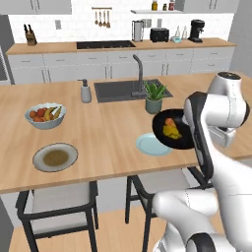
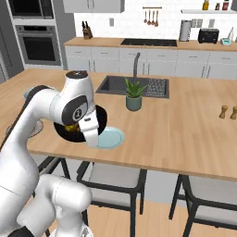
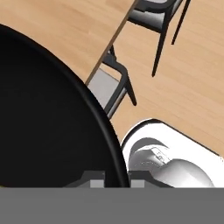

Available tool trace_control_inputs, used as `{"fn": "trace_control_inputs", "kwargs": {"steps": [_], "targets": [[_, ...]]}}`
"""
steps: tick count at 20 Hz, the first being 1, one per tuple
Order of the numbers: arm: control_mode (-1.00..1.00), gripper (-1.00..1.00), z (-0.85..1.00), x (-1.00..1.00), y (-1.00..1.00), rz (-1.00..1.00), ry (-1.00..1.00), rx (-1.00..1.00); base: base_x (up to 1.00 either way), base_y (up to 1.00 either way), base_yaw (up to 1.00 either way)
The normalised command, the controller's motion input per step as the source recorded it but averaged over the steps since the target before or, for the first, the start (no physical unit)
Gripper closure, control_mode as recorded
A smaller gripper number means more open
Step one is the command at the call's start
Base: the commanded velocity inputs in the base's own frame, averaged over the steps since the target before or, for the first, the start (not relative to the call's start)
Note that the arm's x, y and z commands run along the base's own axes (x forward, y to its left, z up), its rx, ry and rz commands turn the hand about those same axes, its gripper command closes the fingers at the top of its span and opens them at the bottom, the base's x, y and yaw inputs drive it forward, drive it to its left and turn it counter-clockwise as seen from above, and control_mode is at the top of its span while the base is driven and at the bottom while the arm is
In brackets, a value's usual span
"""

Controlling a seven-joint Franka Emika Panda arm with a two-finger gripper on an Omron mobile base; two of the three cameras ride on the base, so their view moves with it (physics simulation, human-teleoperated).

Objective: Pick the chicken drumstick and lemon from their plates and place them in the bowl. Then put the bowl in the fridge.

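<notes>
The black bowl [image 1: 165,135] hangs tilted just above the island counter's near edge, partly behind my arm in the right base view [image 2: 102,119]. Inside it lie the orange-brown chicken drumstick [image 1: 169,121] and the yellowish lemon [image 1: 173,132]. In the hand view my gripper [image 3: 116,180] is shut on the bowl's rim [image 3: 103,127], one finger on each side. The pale blue-green plate [image 1: 150,144] [image 2: 111,138] lies bare on the counter under the bowl. The grey plate with the brownish centre [image 1: 55,157] sits bare at the left. The fridge is mostly out of view.
A pale bowl of mixed fruit [image 1: 45,116], a soap dispenser [image 1: 85,91], the sink [image 1: 118,90] and a potted plant [image 1: 154,97] stand on the island. Stools [image 1: 54,202] are tucked under its near edge. Shakers [image 2: 228,112] stand at the right, a black wall oven [image 2: 37,44] far left.
</notes>
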Motion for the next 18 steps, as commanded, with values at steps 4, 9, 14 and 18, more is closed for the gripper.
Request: {"fn": "trace_control_inputs", "kwargs": {"steps": [4,9,14,18], "targets": [[-1.00,1.00,0.52,-0.73,0.25,0.00,-0.12,0.00,0.00,0.00,0.00],[1.00,1.00,0.08,-0.12,0.03,0.00,-0.02,0.00,-0.42,0.27,0.00],[1.00,1.00,0.00,0.00,0.00,0.00,0.00,0.00,-0.75,0.98,0.08],[1.00,1.00,0.00,0.00,0.00,0.00,0.00,0.00,-0.48,1.00,0.12]]}}
